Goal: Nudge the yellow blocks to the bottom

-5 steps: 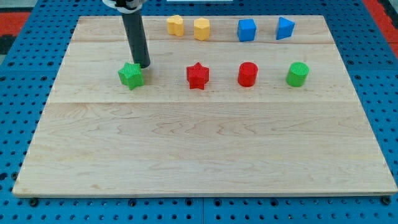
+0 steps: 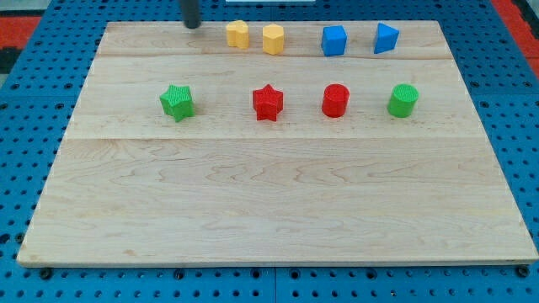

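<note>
Two yellow blocks stand side by side near the view's top edge of the wooden board (image 2: 269,202): a yellow block (image 2: 238,34) on the left and a yellow hexagonal block (image 2: 273,39) just right of it. My tip (image 2: 193,25) is at the view's top, left of the left yellow block with a gap between them, touching no block. Only the lowest part of the rod shows.
A blue block (image 2: 334,39) and a blue wedge-shaped block (image 2: 386,38) sit right of the yellow ones. In a middle row stand a green star (image 2: 177,102), a red star (image 2: 268,102), a red cylinder (image 2: 335,100) and a green cylinder (image 2: 403,100).
My tip has moved from beside the green star up to the view's top edge, near the yellow blocks. No block has moved.
</note>
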You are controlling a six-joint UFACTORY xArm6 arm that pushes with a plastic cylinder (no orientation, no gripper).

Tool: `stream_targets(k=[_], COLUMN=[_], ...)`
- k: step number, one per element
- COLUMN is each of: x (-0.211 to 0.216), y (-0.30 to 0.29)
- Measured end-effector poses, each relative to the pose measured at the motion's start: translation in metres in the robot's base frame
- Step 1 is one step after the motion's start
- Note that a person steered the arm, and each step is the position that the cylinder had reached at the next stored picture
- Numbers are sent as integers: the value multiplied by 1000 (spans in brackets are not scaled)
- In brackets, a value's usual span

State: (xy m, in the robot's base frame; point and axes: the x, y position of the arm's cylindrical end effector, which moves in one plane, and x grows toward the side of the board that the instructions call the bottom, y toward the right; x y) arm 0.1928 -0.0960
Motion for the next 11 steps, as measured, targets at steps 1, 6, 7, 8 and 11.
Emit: stream_targets(k=[1,6,7,8,11], x=[1,12,7,7,8], y=[43,52,65,101,156])
